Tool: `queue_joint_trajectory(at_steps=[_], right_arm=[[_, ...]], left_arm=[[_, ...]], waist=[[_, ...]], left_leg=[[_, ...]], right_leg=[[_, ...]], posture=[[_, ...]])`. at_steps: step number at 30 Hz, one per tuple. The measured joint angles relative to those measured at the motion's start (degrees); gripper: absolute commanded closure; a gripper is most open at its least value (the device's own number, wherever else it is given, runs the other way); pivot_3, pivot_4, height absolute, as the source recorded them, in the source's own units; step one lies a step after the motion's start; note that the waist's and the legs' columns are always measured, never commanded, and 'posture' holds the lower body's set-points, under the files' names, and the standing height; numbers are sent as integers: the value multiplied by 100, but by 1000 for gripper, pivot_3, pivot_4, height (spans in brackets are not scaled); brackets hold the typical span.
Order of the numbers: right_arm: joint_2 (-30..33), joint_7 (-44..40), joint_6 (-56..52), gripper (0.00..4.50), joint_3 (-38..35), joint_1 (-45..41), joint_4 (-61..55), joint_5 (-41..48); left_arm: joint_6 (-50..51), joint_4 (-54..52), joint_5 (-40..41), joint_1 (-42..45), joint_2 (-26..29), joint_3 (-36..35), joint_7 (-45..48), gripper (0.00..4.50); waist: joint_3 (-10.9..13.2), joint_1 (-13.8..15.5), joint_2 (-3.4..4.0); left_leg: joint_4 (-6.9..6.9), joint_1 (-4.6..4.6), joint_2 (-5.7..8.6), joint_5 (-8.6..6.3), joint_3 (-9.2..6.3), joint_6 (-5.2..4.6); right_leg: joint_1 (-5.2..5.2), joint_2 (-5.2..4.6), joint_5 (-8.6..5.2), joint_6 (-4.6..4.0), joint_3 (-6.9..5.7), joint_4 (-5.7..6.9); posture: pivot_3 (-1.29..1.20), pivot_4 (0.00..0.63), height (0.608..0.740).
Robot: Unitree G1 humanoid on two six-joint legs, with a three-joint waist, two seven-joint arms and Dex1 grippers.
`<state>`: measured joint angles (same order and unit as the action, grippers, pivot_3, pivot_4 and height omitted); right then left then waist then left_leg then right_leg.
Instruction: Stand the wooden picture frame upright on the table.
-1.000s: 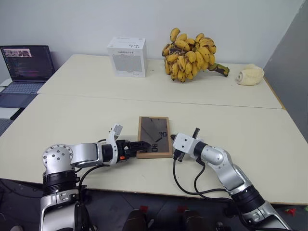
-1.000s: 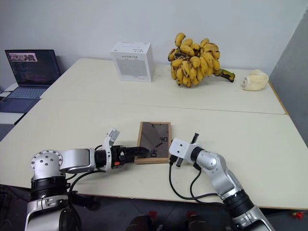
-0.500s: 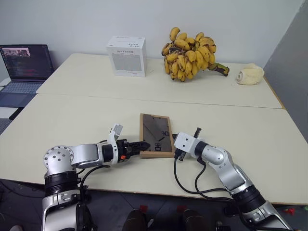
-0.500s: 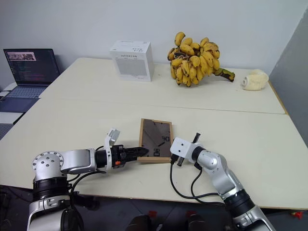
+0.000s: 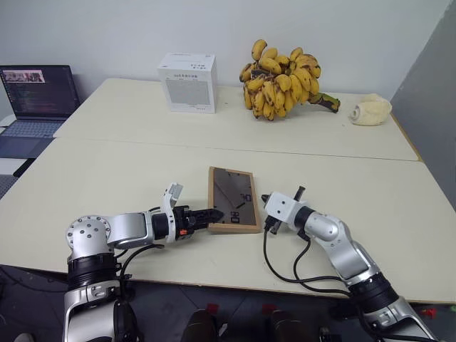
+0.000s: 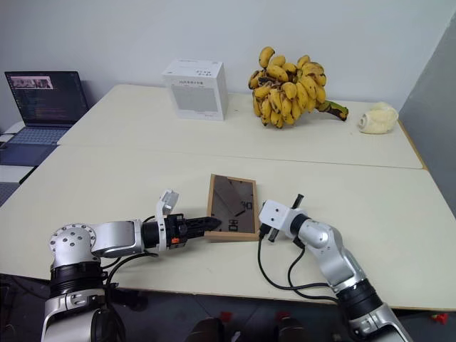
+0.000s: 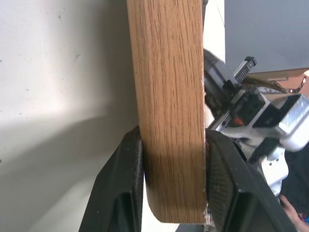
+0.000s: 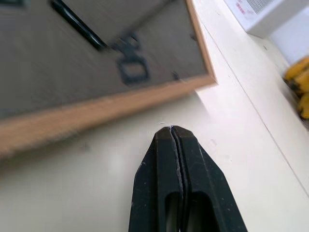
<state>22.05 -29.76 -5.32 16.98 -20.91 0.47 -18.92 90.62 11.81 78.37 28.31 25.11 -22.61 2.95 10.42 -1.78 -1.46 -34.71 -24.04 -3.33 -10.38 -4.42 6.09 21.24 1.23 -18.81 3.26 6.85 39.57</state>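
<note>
Left end effector (image 5: 214, 214) is clamping the near left corner of the wooden picture frame (image 5: 233, 199), which is lying back-up on the counter (image 5: 107, 178). Right end effector (image 5: 265, 199) is sitting pinched closed, empty, just beside the frame's right edge. Farther back are sitting a white box (image 5: 187, 83), bananas (image 5: 281, 78), and a laptop (image 5: 37, 100).

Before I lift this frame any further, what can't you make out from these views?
- The wooden picture frame: its picture side faces down in the head views.
- Left wrist view: the left gripper clamps the frame's edge, which hides the back panel.
- Right wrist view: the clips are blurred; the shut right gripper sits beside the frame, contact unclear.
- The white box: print too small to read.
</note>
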Motion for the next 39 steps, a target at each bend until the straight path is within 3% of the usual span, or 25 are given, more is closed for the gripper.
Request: queue_joint_trajectory(at_steps=[9, 17, 29, 39], right_arm=[[713, -294, -158, 4500, -834, 263, -183, 567], [758, -781, -1859, 4500, -1968, -431, -1157, 2215], [-100, -470, -4013, 4500, -2242, -1728, -2328, 4383], [-392, -35, -4056, 2566, -2067, -1950, -2115, 4530]], left_arm=[[-635, -296, -768, 169, 255, 389, 939, 3179], [-3060, -1624, -2163, 93, 926, 764, 2960, 3179], [-3654, -2081, -2557, 53, 974, 952, 3684, 3179], [-3642, -2294, -2559, 64, 981, 1068, 3800, 3179]], waist=[[19, -42, -1], [35, -107, 8], [36, -111, 9], [36, -126, 10]], left_leg=[[10, -26, -6, 1, 1, 0], [40, -32, -9, 1, 3, 1], [49, -82, -12, 0, 0, -1], [47, -81, -14, 1, 0, -2]], right_leg=[[23, 4, 4, 2, 0, -12], [27, 3, 17, -23, -3, -35], [75, 3, 20, -28, -11, -45], [78, 4, 20, -28, -12, -37]], posture=[[0, 150, 740], [0, 150, 740], [0, 150, 740], [0, 150, 740]])
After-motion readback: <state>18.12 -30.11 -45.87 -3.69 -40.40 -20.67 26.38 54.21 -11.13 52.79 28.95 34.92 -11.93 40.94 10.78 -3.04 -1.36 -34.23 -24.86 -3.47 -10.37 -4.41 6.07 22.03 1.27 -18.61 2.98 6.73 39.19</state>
